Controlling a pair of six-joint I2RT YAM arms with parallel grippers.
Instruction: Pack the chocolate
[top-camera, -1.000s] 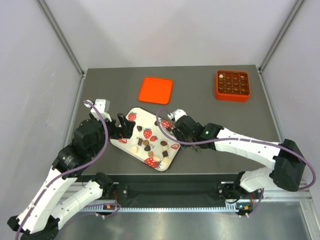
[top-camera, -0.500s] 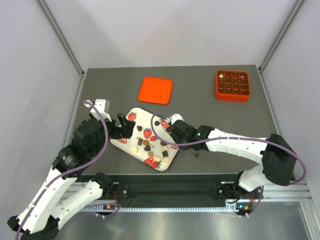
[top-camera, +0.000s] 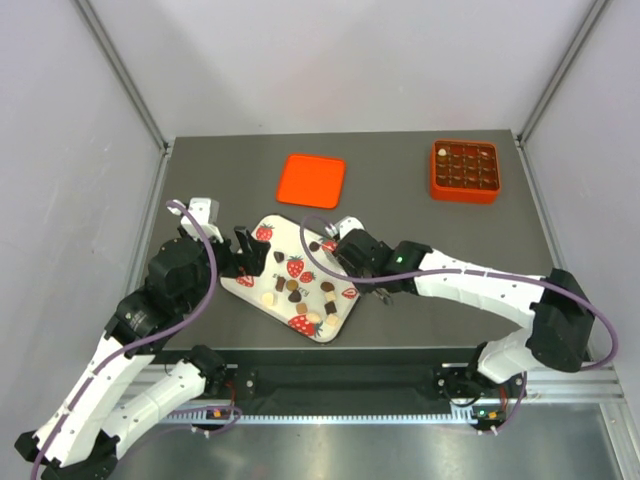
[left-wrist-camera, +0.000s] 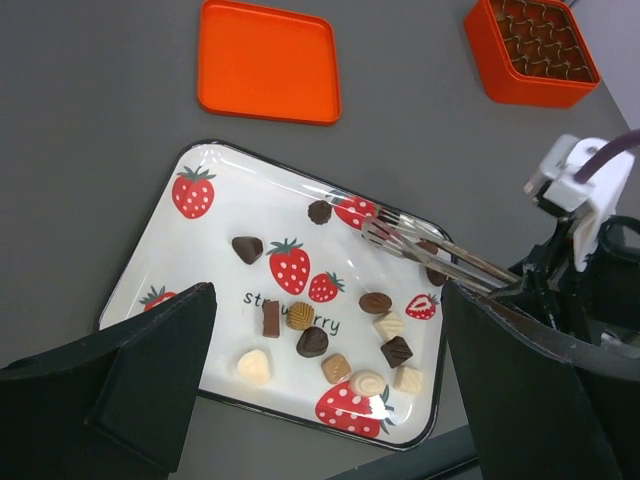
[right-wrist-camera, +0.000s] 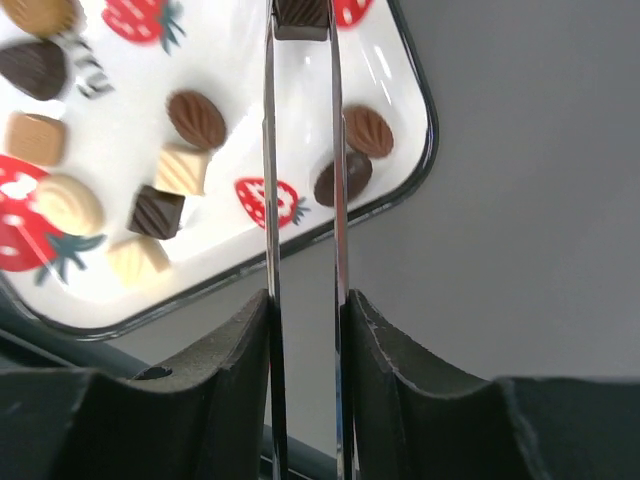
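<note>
The chocolate pieces (top-camera: 300, 292), dark, light brown and cream, lie scattered on a white strawberry-print tray (top-camera: 283, 235); they also show in the left wrist view (left-wrist-camera: 312, 342). My right gripper (top-camera: 362, 255) (right-wrist-camera: 305, 300) is shut on metal tongs (right-wrist-camera: 268, 180), which reach over the tray's right part. A dark square chocolate (right-wrist-camera: 300, 18) sits between the tong tips. My left gripper (top-camera: 243, 255) (left-wrist-camera: 328, 290) is open and empty, high over the tray's near left edge. The tongs (left-wrist-camera: 440, 255) also show in the left wrist view.
An orange box (top-camera: 465, 170) with a grid of cells, some holding pieces, stands at the back right. Its flat orange lid (top-camera: 311, 180) lies behind the tray. Metal frame posts rise at both back corners.
My right gripper has hardly moved with the tongs, keeping the tips over the tray. The left arm has not moved.
</note>
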